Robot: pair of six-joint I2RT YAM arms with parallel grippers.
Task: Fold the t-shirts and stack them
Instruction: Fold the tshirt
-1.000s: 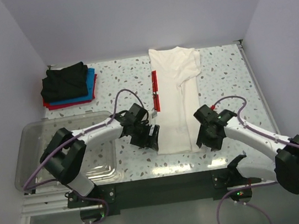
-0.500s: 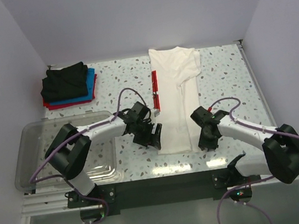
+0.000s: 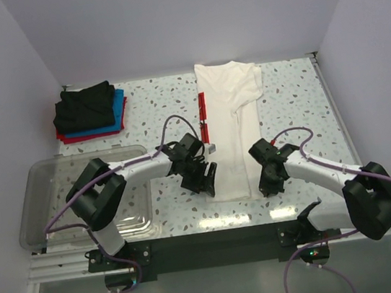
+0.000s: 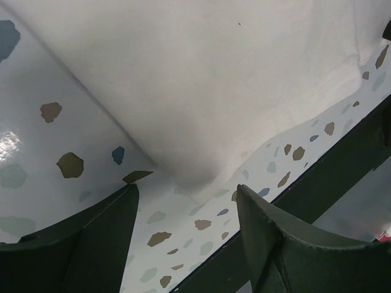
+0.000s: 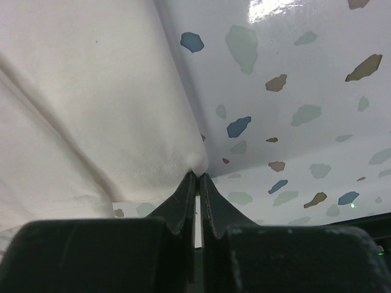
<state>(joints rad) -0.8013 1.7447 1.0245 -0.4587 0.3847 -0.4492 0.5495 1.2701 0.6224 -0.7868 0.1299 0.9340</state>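
A white t-shirt (image 3: 231, 127) lies folded into a long strip down the middle of the table, with a red printed edge (image 3: 204, 120) showing along its left side. My right gripper (image 5: 198, 174) is shut on the near right corner of the white t-shirt (image 5: 91, 110), pinching the hem. My left gripper (image 4: 187, 188) is open just above the table, and the near left corner of the white t-shirt (image 4: 201, 79) lies between its fingertips. In the top view, the left gripper (image 3: 208, 180) and the right gripper (image 3: 264, 180) flank the near hem. Black, blue and red folded t-shirts (image 3: 90, 112) are stacked at the far left.
A clear plastic tub (image 3: 40, 184) sits at the near left, beside the left arm. The table's dark front edge (image 4: 342, 159) runs close in front of the near hem. White walls close off the back and both sides.
My right gripper has closed on the shirt's near right corner. My left gripper has slid right onto the near left corner, its jaws narrowing slightly.
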